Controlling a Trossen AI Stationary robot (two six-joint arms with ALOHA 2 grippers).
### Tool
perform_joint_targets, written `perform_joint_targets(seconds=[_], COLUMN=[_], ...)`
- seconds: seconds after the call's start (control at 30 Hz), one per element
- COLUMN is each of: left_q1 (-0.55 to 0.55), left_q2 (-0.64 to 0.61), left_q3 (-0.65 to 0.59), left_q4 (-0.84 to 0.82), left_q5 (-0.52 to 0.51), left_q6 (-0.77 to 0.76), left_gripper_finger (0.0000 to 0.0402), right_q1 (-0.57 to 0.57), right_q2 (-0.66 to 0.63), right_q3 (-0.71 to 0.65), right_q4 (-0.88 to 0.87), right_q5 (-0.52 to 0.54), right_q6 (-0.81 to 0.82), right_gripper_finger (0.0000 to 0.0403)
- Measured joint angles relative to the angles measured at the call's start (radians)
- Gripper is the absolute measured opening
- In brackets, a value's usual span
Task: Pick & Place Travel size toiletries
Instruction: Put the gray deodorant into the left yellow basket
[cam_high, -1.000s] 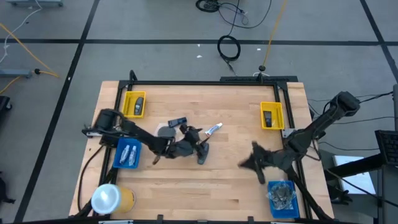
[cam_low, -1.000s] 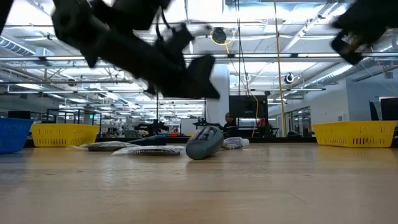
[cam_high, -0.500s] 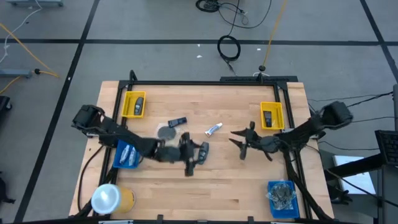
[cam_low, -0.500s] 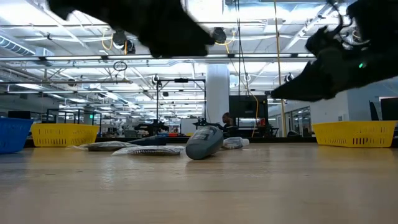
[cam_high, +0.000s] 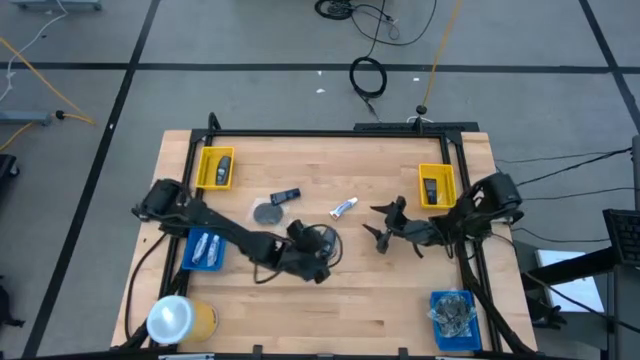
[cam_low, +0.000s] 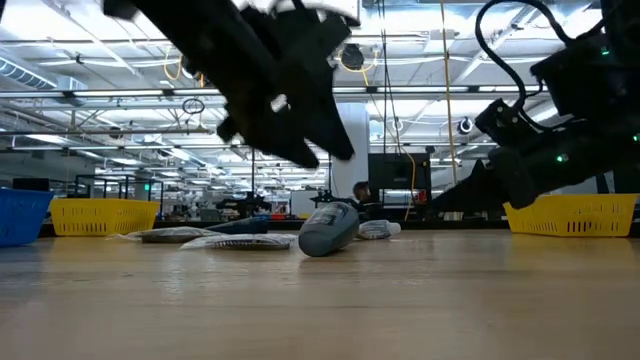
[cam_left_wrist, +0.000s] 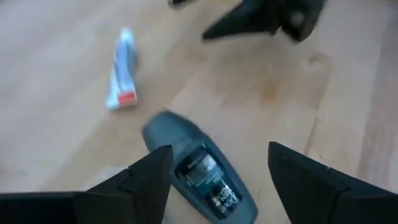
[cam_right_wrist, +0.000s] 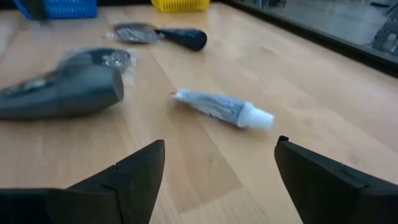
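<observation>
Near the middle of the wooden table (cam_high: 380, 300), my left gripper (cam_high: 318, 248) hangs just above a dark oblong bottle (cam_left_wrist: 200, 170), its fingers (cam_left_wrist: 146, 180) spread apart with the bottle lying flat between and below them, not touched. My right gripper (cam_high: 378, 222) hangs over the table right of centre, fingers (cam_right_wrist: 134, 174) likewise apart and holding nothing, pointed toward the small pale tube (cam_high: 344, 207).

Loose items observed on the table: the tube with a white cap lies on its side just beyond the dark bottle; a grey flat disc in clear wrap (cam_high: 267, 212) lies left of it; a second small dark bottle (cam_high: 285, 195) lies just beyond the disc. From table height, the oblong bottle (cam_low: 328, 228) shows nearly end-on, lying flat, with the flat wrapped items beside it.

Trays: a yellow tray (cam_high: 216, 167) at the far left holds one dark item; a yellow tray (cam_high: 436, 186) at the far right holds another. A blue tray (cam_high: 206, 247) on the left holds pale tubes; a blue tray (cam_high: 452, 312) at the near right holds grey wrapped items. A yellow cylinder with a white top (cam_high: 178, 319) stands at the near left corner.
</observation>
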Motion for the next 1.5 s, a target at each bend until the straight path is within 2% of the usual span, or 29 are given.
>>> perform_joint_targets(seconds=[0.13, 0.27, 0.5, 0.6, 0.8, 1.07, 1.2, 1.3, 1.5], left_q1=[0.063, 0.093, 0.086, 0.086, 0.087, 0.092, 0.102, 0.124, 0.190], left_q2=[0.053, 0.093, 0.177, 0.182, 0.181, 0.172, 0.128, 0.079, -0.049], left_q3=[0.004, 0.004, 0.018, 0.029, 0.063, 0.142, 0.217, 0.279, 0.313], left_q4=[0.001, 0.011, 0.035, -0.002, -0.082, -0.134, -0.280, -0.492, -0.940], left_q5=[0.109, 0.124, 0.103, 0.094, 0.087, 0.088, 0.026, -0.042, -0.138], left_q6=[-0.111, -0.287, -0.340, -0.337, -0.251, -0.097, -0.043, -0.033, -0.163], left_gripper_finger=[0.0291, 0.0309, 0.0310, 0.0289, 0.0203, 0.0199, 0.0234, 0.0244, 0.0213], right_q1=[0.000, 0.000, 0.001, 0.001, 0.001, 0.004, 0.009, 0.004, 0.004], right_q2=[0.029, 0.029, 0.029, 0.029, 0.029, 0.028, 0.028, 0.028, 0.028], right_q3=[0.000, 0.000, 0.000, 0.000, 0.000, 0.000, 0.000, 0.000, 0.000], right_q4=[0.053, 0.038, 0.023, 0.023, 0.026, 0.024, 0.020, 0.028, 0.019], right_q5=[-0.002, -0.027, -0.053, -0.053, -0.051, -0.051, -0.051, -0.048, -0.050], right_q6=[-0.023, -0.025, -0.018, -0.017, -0.007, 0.144, 0.101, 0.072, 0.079], right_gripper_finger=[0.0293, 0.0284, 0.0279, 0.0279, 0.0279, 0.0279, 0.0279, 0.0279, 0.0279])
